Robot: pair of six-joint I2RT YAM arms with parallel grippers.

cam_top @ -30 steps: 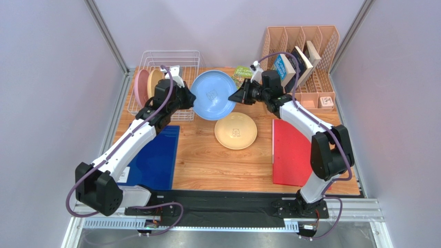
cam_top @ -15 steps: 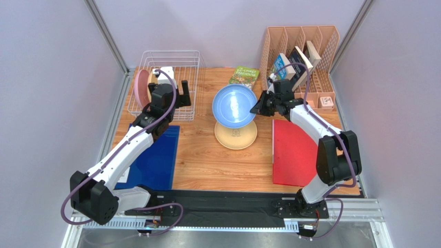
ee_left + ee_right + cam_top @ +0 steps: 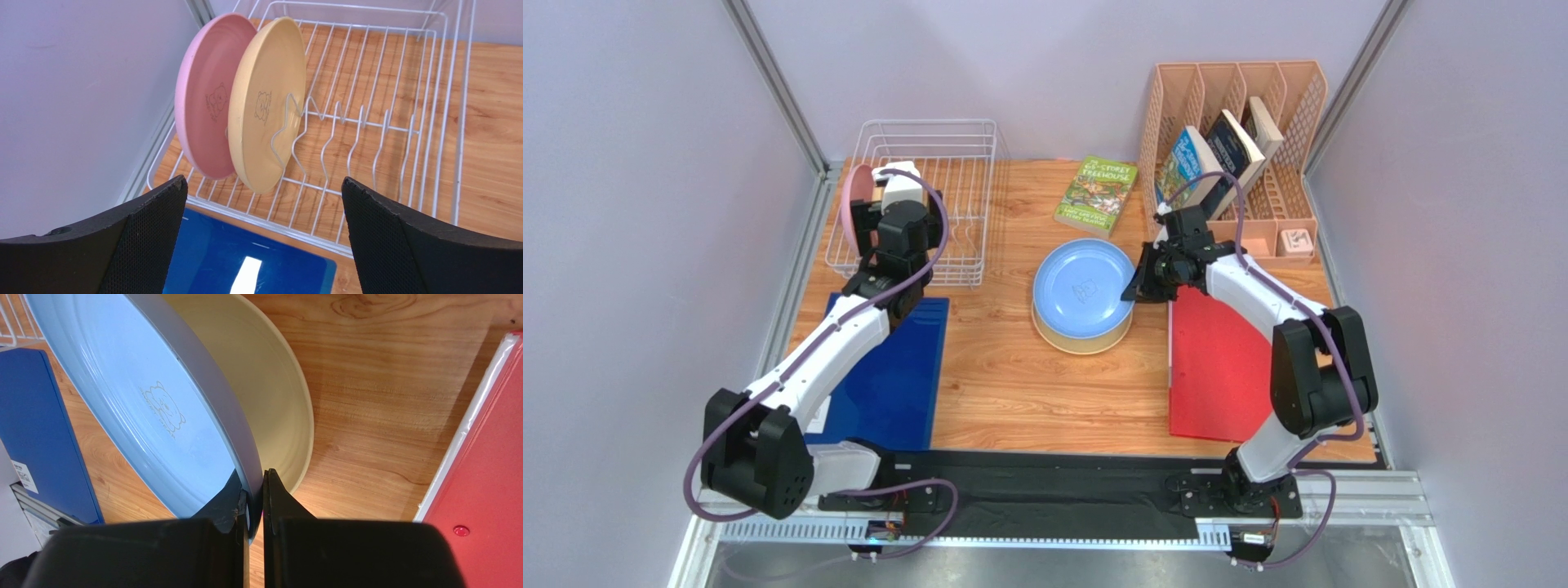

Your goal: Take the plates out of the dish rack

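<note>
The right gripper (image 3: 255, 481) pinches the blue plate (image 3: 1081, 284) at its 3 o'clock rim, and the plate is tilted over the cream plate (image 3: 1081, 344) on the table (image 3: 1014, 392). The left gripper (image 3: 263, 184) is wide apart and empty, facing the rack (image 3: 959, 135) at the table's 10 o'clock. There the pink plate (image 3: 205, 104) and a second cream plate (image 3: 270, 110) stand upright, side by side.

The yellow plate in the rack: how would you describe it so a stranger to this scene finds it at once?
Find the white wire rack in the far left corner of the wooden table. Two plates stand on edge at its left end; the yellow plate is the inner one, beside the pink plate. The second yellow plate lies flat mid-table under a blue plate.
</note>
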